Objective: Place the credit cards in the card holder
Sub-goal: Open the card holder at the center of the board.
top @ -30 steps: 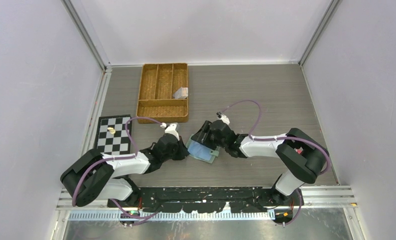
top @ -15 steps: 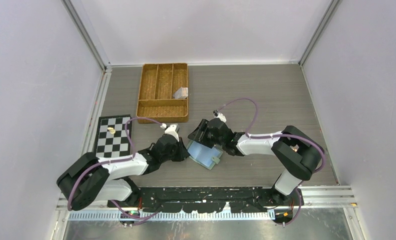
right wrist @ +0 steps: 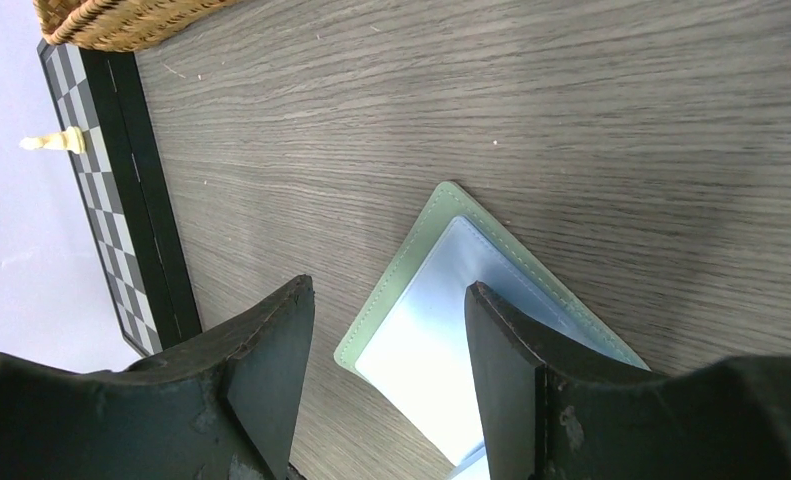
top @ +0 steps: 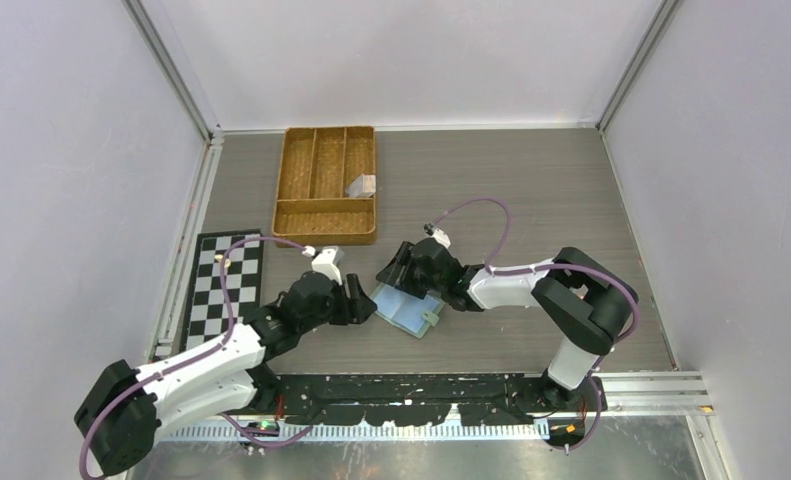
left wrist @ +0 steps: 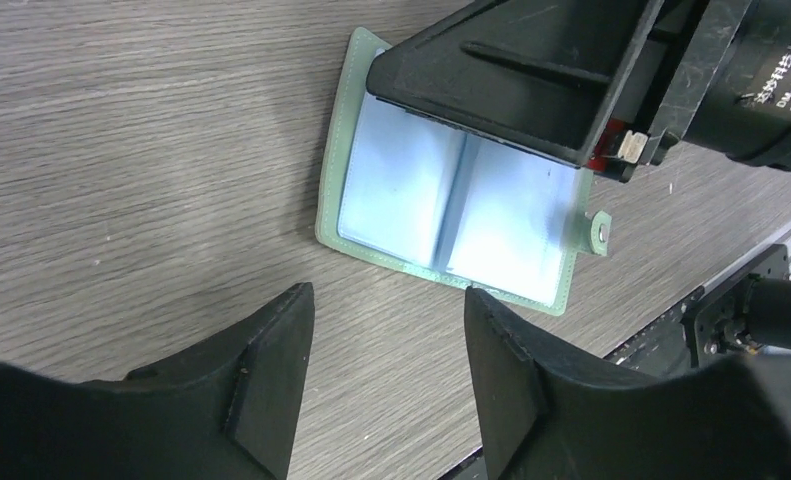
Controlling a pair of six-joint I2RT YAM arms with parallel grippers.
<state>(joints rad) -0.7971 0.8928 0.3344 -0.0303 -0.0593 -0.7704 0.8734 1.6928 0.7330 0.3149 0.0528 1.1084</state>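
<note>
Green card holder lies open toward the table's near edge; I see my left gripper wide and empty beside it, right gripper wide above it.

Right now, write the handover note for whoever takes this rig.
Left gripper: open, empty, beside the card holder, not touching it.
Right gripper: open, empty, over the holder's other side.
Holder lies open flat on the table, pale blue inside facing up.
A small pale box stands in the woven tray; cards not made out.
Done: holder opened. Left: fetch a card, slide it into a pocket.
</note>
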